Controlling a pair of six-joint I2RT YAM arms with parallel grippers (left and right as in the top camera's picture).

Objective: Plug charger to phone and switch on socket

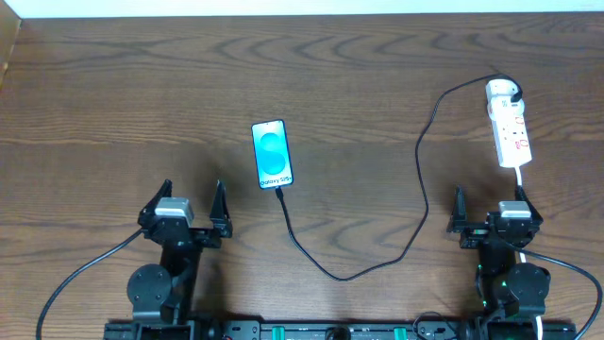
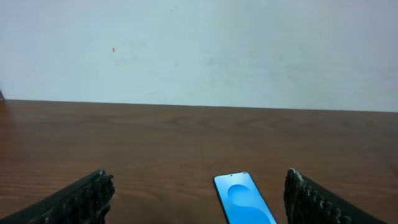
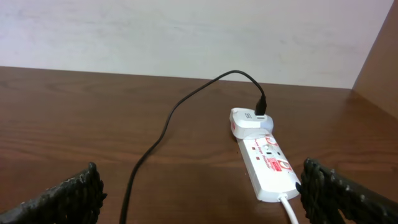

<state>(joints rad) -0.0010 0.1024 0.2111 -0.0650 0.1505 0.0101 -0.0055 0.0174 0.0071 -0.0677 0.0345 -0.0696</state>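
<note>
The phone (image 1: 272, 154) lies flat mid-table with its blue screen up; the left wrist view shows the phone (image 2: 244, 199) ahead, right of centre. The black charger (image 1: 422, 161) runs from the phone's near edge, loops toward the front and climbs to its white plug head (image 1: 503, 91), seated in the far end of the socket (image 1: 511, 132). The right wrist view has the socket (image 3: 267, 165), the plug head (image 3: 249, 120) and the charger (image 3: 155, 143). My left gripper (image 1: 192, 192) (image 2: 198, 182) is open, short of the phone. My right gripper (image 1: 491, 198) (image 3: 200, 177) is open, just short of the socket.
The socket's white cord (image 1: 522, 178) (image 3: 289, 208) trails back toward my right arm. A pale wall (image 2: 199, 50) stands behind the table's far edge. A wooden side panel (image 3: 380, 56) rises at the far right. The arm bases sit along the front edge.
</note>
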